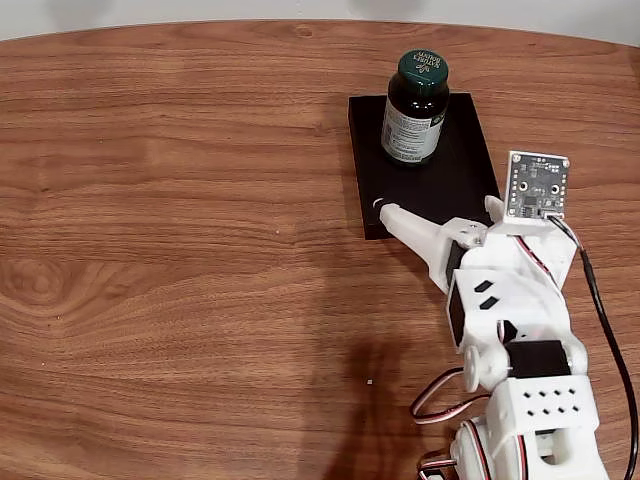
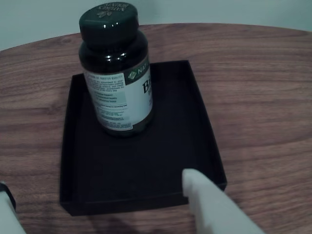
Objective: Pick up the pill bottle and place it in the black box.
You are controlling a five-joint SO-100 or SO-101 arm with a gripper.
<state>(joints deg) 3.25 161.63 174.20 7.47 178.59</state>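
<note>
The pill bottle (image 1: 413, 108) stands upright inside the black box (image 1: 460, 185), on the half of the tray floor farthest from the arm. It is a squat cylinder of dark, glossy green-brown material that catches small highlights at the shoulder, closed with a ribbed dark green screw cap bearing pale print on top. A white paper label with fine print and a green band wraps its side; in the wrist view the bottle (image 2: 117, 73) sits toward the far left part of the tray.

The black box (image 2: 146, 195) is a shallow matte rectangle with thin, low walls and a flat, dull floor that reflects almost nothing. It rests flat on the table (image 1: 180, 250), a smooth wood-grain surface in warm reddish brown with long horizontal streaks and a curved far edge.

The pincer (image 1: 440, 225) is of plain white plastic, and hovers at the tray's near edge, well apart from the bottle. It is spread wide and has hold of nothing: in the wrist view one blunt white finger (image 2: 209, 204) overlaps the tray's near right corner, while the other shows as a sliver at the lower left edge. Beside the wrist a small square circuit board (image 1: 537, 185) with round components sits on a white bracket, trailing a black cable (image 1: 610, 330).
</note>
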